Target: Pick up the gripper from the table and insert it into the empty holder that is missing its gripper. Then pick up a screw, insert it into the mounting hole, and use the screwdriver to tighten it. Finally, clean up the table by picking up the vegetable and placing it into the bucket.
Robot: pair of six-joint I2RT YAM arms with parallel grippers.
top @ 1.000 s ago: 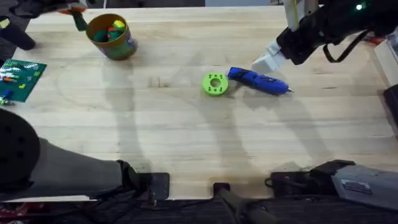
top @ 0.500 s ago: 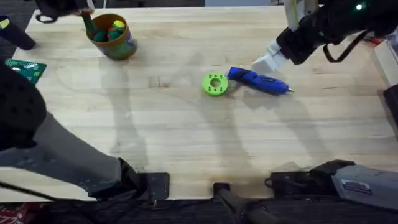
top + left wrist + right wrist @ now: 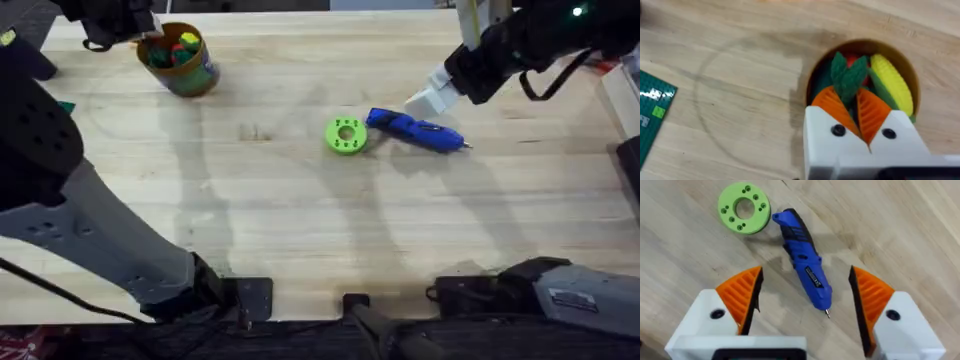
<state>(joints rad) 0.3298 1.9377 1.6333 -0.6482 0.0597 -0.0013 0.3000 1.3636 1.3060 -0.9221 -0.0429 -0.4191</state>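
**Over the bucket: left gripper holds a vegetable, right hangs open above the screwdriver**

At the table's far left corner the left gripper [image 3: 860,112] sits directly over the bucket [image 3: 185,75]. Its orange pads [image 3: 832,107] are pinched nearly together on a green leafy vegetable top [image 3: 847,75], which sticks out past the fingertips into the bucket mouth. Whether the piece touches the contents cannot be told. A yellow corn [image 3: 892,82] and something red lie in the bucket beside it. Green circuit board [image 3: 652,107] lies flat on the table, well apart from the bucket.

Right gripper [image 3: 805,292] hovers above the table at the far right, jaws spread wide, nothing between them. Screwdriver [image 3: 802,262] lies flat on the wood below the gap, silver tip pointing toward the gripper, not touched by either pad. In the overhead view the screwdriver [image 3: 415,130] lies just right of centre, tip pointing right. Green disc [image 3: 346,135] with ring of small holes lies flat at its blunt end, just beside it, possibly touching.
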